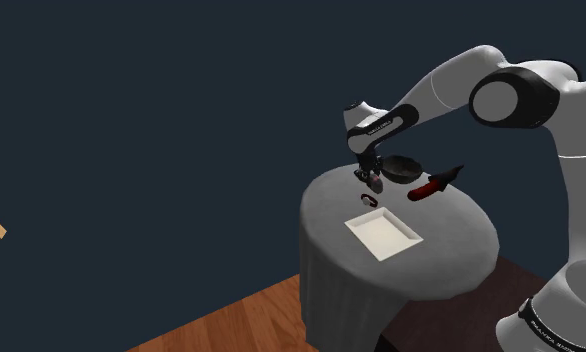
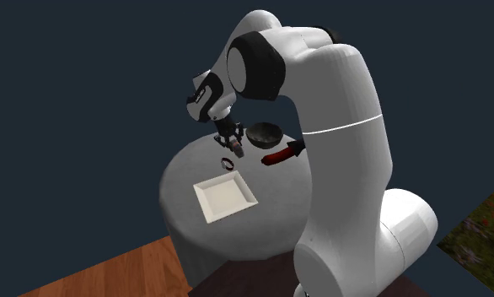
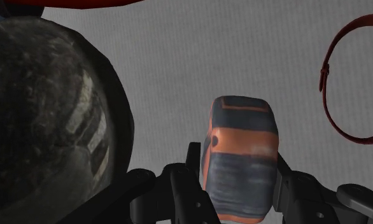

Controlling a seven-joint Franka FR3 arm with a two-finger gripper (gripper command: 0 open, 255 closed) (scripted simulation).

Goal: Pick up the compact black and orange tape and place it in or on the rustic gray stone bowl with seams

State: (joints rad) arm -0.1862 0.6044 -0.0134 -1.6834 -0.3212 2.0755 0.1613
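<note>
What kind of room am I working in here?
Probably a room in a house, though little confirms it: a small round table draped in grey cloth, a wood plank floor and a plain dark blue wall.

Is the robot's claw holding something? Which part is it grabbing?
Yes. The claw clasps the black and orange tape by its two opposite sides, one black finger pressed against each.

We record: bowl (image 3: 45, 121) beside the gripper (image 3: 239, 160), rough mottled stone; tape (image 3: 239, 137) in the gripper, matt, scuffed; tablecloth (image 3: 198, 57) below it, fine-woven grey cloth.
</note>
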